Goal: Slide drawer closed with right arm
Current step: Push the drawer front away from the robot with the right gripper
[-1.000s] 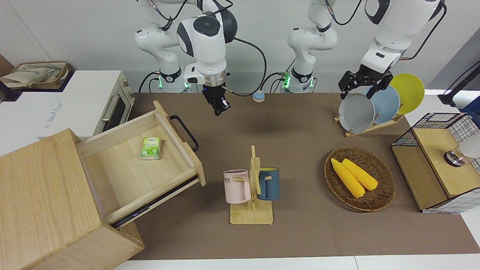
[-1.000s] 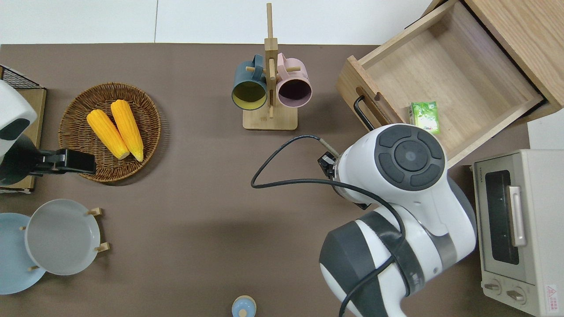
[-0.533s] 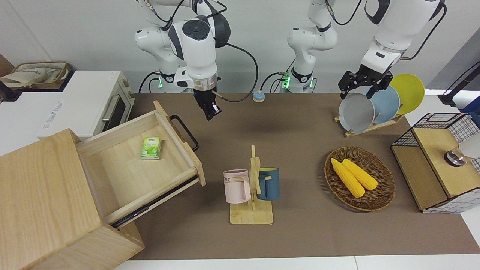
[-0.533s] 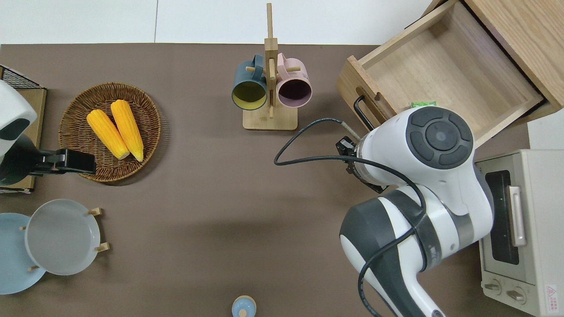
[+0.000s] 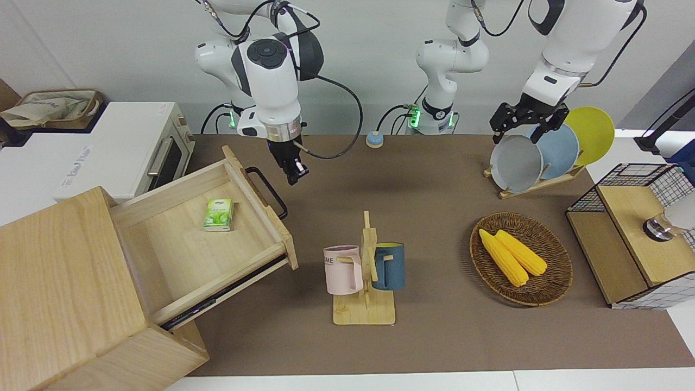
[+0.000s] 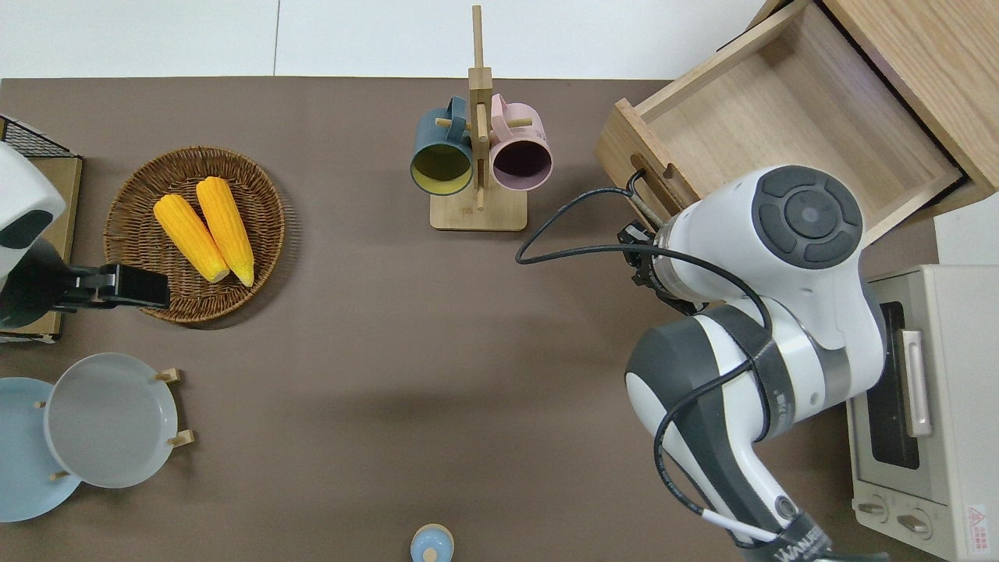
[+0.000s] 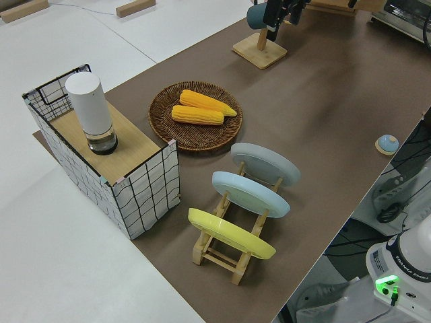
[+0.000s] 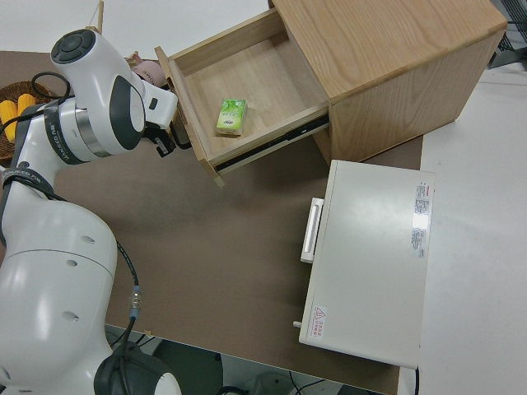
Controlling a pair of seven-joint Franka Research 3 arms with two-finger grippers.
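Overhead view: hand beneath right arm [image 6: 780, 257]

Pale matt wood for the drawer [image 5: 206, 239] (black metal loop handle [image 5: 267, 191] on its front), glossy white shell on the right arm [image 5: 269, 70].

Robot lab with mock kitchen, two arms at table [image 5: 434, 179], toaster oven [image 5: 108, 146], plate rack [image 5: 537, 184]

Carton [image 5: 219, 214] in open drawer [image 5: 179, 255]; 2 corn cobs [image 5: 511, 256] in basket [image 5: 554, 288].
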